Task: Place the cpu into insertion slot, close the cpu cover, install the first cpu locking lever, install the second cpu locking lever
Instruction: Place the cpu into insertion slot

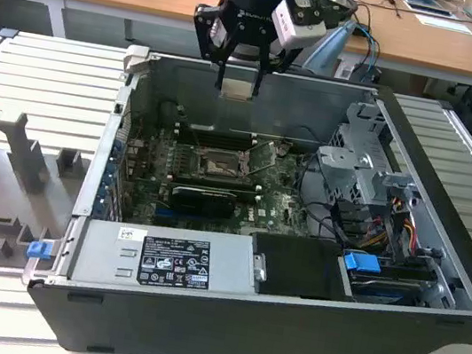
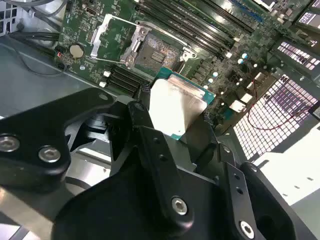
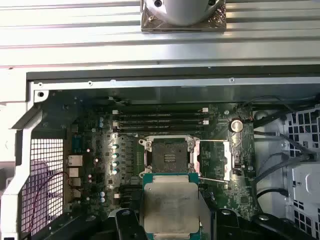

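My gripper [image 1: 238,77] hangs above the open computer case [image 1: 91,181], shut on the cpu [image 1: 236,88], a flat silvery square chip. In both wrist views the cpu [image 2: 177,105] [image 3: 170,205] sits between the black fingers [image 2: 142,117], held level above the motherboard. The insertion slot [image 3: 169,152] [image 2: 155,52] [image 1: 219,164] lies bare below it, silver-rimmed with a dark centre. The cpu cover [image 3: 214,160] [image 2: 112,35] is swung open beside the slot, with thin wire levers [image 3: 215,181] raised along it.
Memory slots [image 3: 160,119] run beside the socket. A long black finned card [image 1: 204,197], the grey power supply [image 1: 164,260] and a drive cage with cables [image 1: 368,162] stand in the case. A grey fixture tray [image 1: 1,185] lies at the exterior view's left.
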### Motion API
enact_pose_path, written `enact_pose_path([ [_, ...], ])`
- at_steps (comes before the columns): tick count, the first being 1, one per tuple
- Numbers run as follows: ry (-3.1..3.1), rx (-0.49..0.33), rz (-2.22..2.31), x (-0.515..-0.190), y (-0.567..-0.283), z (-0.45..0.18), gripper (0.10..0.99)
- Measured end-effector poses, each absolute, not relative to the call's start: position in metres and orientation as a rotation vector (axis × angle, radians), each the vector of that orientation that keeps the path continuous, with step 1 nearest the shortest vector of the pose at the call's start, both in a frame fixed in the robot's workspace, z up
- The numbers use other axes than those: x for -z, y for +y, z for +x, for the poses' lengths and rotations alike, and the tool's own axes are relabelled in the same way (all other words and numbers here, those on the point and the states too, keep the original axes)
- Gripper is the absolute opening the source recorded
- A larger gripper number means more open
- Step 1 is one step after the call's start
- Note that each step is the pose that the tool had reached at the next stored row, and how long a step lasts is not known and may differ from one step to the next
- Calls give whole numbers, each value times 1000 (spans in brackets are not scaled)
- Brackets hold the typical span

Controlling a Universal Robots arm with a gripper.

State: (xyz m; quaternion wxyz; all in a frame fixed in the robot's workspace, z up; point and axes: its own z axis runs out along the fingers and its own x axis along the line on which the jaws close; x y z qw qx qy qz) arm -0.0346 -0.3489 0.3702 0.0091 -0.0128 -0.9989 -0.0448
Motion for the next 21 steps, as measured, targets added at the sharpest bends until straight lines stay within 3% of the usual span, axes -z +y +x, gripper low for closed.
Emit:
enact_pose_path([
  [21,-3119,138,-163,-367,-349,-35,529],
])
